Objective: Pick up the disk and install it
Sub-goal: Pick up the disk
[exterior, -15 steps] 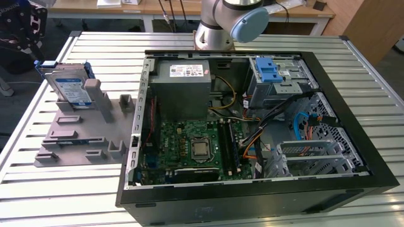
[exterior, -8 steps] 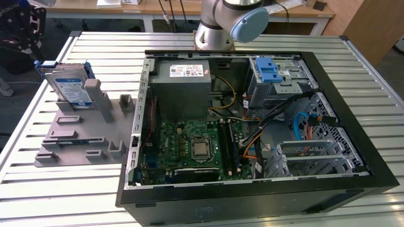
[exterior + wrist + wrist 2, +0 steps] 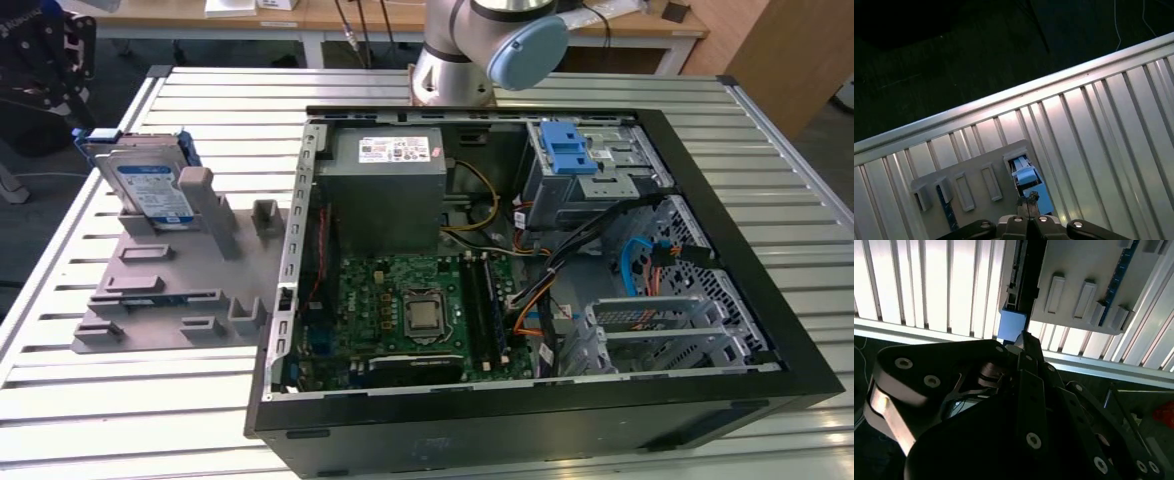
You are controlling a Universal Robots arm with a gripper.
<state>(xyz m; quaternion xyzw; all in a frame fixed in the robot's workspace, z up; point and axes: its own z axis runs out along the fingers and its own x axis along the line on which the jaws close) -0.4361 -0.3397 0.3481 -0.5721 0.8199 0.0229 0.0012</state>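
Closest to the exterior camera ran the slatted metal table, which carried every other item. On it lay the open black computer case, side panel off and green motherboard exposed. The robot arm rose at the table's far edge, behind the case. A grey fixture sat just beside the case, on the exterior view's left.

Inside the case, the grey power-supply box occupied a far corner. The metal drive cage with its blue latch stood to the exterior view's right of that box.

The disk stood on edge in the fixture's far end, outside the case. In both wrist views the gripper hung above the fixture, lined up over the disk's blue rail; contact could not be judged. Its fingers were drawn together, with nothing between them.
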